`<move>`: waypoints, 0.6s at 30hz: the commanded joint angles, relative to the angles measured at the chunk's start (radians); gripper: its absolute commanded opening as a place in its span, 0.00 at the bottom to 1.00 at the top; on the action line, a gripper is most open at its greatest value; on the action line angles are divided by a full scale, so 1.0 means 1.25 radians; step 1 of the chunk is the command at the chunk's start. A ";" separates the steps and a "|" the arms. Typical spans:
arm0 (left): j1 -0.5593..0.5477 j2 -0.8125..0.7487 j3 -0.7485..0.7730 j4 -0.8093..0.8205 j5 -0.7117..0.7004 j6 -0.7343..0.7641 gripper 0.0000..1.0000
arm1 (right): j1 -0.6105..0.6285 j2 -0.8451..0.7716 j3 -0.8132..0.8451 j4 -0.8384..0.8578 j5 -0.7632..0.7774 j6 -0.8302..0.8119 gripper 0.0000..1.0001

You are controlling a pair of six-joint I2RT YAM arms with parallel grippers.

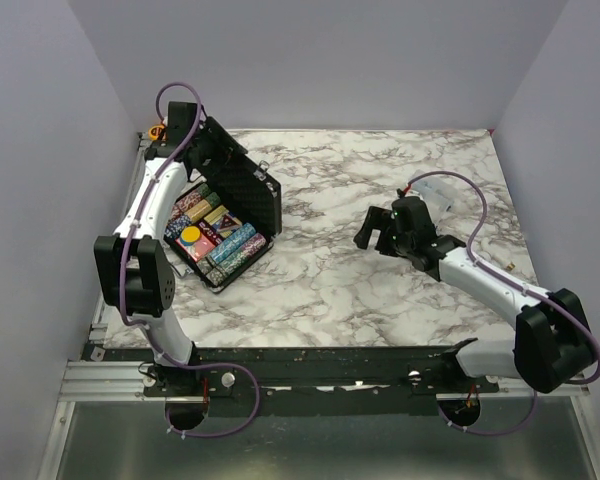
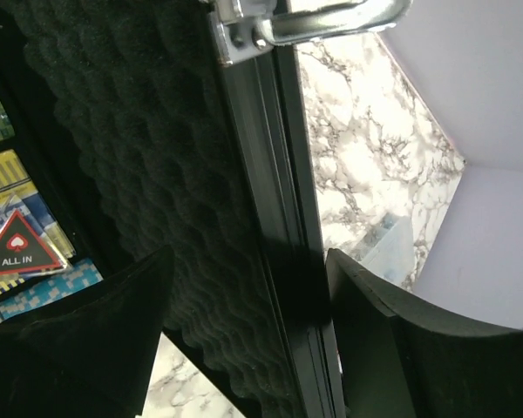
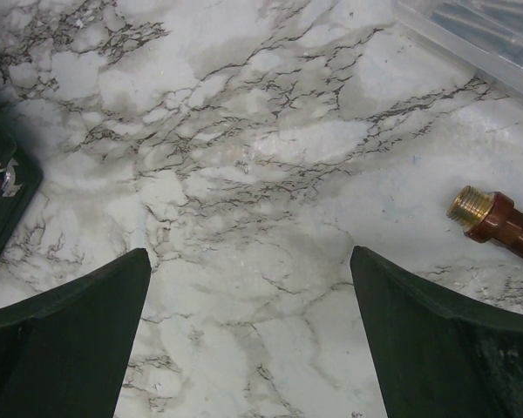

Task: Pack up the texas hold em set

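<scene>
Black foam lines the raised lid (image 2: 157,131) of the case (image 1: 223,215). The left gripper (image 2: 248,261) straddles its rim, probably to swing it shut; whether the jaws pinch cannot be told. It sits near the marble-print table's (image 3: 244,131) far-left corner. The right gripper (image 3: 250,257) hovers, jaws wide and empty. Lilac walls (image 1: 380,60) enclose everything.
</scene>
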 commanded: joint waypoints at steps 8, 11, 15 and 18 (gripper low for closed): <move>0.085 -0.125 -0.188 -0.020 -0.013 0.114 0.57 | -0.003 -0.042 -0.020 0.039 0.032 0.010 0.99; 0.104 -0.154 -0.206 -0.036 -0.010 0.136 0.56 | -0.003 -0.037 -0.018 0.036 0.028 0.010 0.99; 0.119 -0.197 -0.254 -0.036 -0.005 0.148 0.56 | -0.003 -0.038 -0.018 0.037 0.029 0.013 0.99; 0.125 -0.225 -0.296 -0.039 -0.009 0.149 0.56 | -0.003 -0.035 -0.018 0.037 0.026 0.014 0.99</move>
